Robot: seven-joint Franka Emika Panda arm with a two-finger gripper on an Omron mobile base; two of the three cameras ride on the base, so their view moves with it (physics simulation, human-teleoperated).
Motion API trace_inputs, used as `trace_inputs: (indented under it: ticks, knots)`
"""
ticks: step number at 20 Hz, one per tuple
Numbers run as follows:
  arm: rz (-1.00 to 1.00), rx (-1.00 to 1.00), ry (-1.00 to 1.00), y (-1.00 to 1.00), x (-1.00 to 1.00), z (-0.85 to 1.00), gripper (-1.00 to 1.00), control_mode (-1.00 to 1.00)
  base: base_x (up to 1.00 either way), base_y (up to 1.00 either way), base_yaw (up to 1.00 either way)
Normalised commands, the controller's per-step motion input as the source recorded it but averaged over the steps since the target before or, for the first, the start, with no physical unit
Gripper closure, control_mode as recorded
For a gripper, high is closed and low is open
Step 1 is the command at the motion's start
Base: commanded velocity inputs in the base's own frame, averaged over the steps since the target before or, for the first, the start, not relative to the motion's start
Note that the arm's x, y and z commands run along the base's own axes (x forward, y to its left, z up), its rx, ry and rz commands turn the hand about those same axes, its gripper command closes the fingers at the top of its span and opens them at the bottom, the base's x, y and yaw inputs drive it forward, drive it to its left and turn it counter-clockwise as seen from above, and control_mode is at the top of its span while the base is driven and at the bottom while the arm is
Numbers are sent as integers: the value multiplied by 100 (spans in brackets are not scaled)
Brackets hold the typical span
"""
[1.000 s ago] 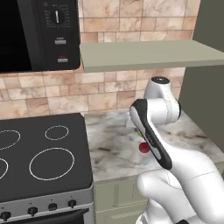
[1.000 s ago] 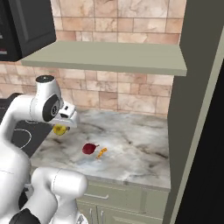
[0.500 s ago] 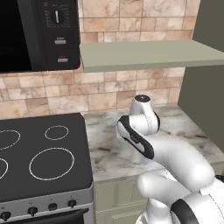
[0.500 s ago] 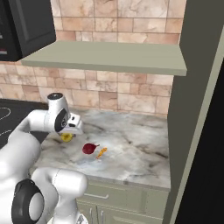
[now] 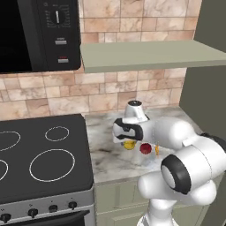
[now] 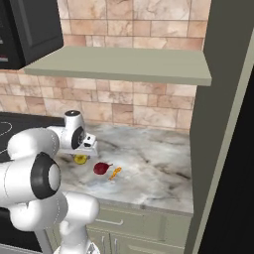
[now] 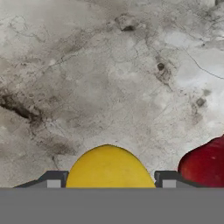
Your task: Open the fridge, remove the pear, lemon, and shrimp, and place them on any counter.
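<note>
My gripper (image 6: 82,153) hangs low over the marble counter (image 6: 158,168), shut on the yellow lemon (image 6: 80,158). In the hand view the lemon (image 7: 109,168) fills the gap between my two fingertips, with the counter (image 7: 109,65) close beneath it. The dark-red pear (image 6: 100,168) lies on the counter just right of the lemon, and the thin orange shrimp (image 6: 115,173) lies beside the pear. From the left base view the gripper (image 5: 128,139), lemon (image 5: 129,144), pear (image 5: 145,148) and shrimp (image 5: 156,150) line up left to right. The black fridge (image 6: 246,188) shows at the right edge.
A black stovetop (image 5: 39,154) with white rings borders the counter on the left, with a microwave (image 5: 35,35) above it. A pale green shelf (image 6: 124,67) hangs over the counter. A tall green panel (image 6: 218,99) closes off the right side.
My arm has come down with the lemon, from above the counter to just over its surface, close to the left of the pear. The pear and shrimp have not moved.
</note>
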Motion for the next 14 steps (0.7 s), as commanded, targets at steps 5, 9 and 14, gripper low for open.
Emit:
trace_inputs:
  ticks: [5,9,14]
  knots:
    - [0,0,4,0,1,-8,100,-100,0,0,0]
    - [0,0,0,0,0,0,-100,-100,0,0,0]
    - [0,0,0,0,0,0,-100,-100,0,0,0]
